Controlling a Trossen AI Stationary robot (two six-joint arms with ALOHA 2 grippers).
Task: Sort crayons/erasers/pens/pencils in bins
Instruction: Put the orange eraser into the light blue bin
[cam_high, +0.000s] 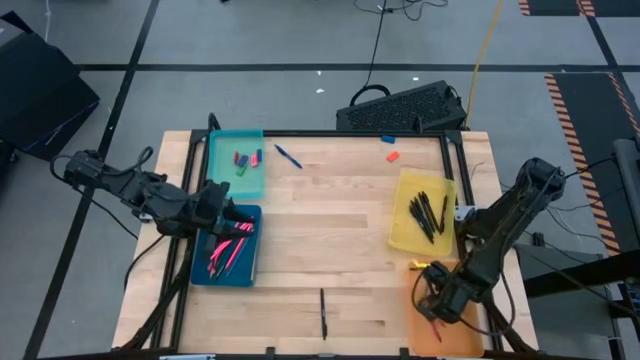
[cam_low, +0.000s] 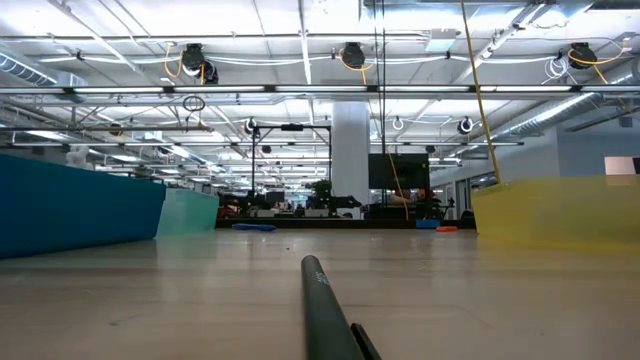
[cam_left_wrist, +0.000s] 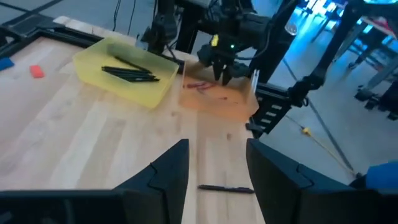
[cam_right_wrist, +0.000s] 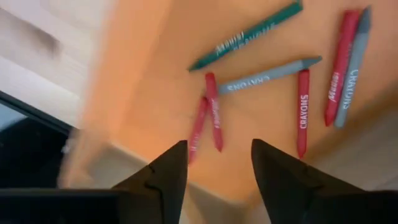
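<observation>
Fingers of our right gripper (cam_right_wrist: 214, 171) stand apart and empty above the shallow translucent orange plastic bin (cam_high: 470, 325) at the table's near right corner, where red, grey and green crayons (cam_right_wrist: 303, 109) lie loose. Our left gripper (cam_left_wrist: 217, 180), fingers also apart, hovers at the dark blue translucent bin (cam_high: 250, 272) on the left, holding nothing. One black pen (cam_high: 323, 313) lies on the bare wooden table (cam_high: 340, 215) near the front edge.

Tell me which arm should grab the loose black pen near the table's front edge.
Probably the left. Its open gripper already faces the black pen, just ahead of it. The right gripper is open over the orange bin, among the crayons.
</observation>
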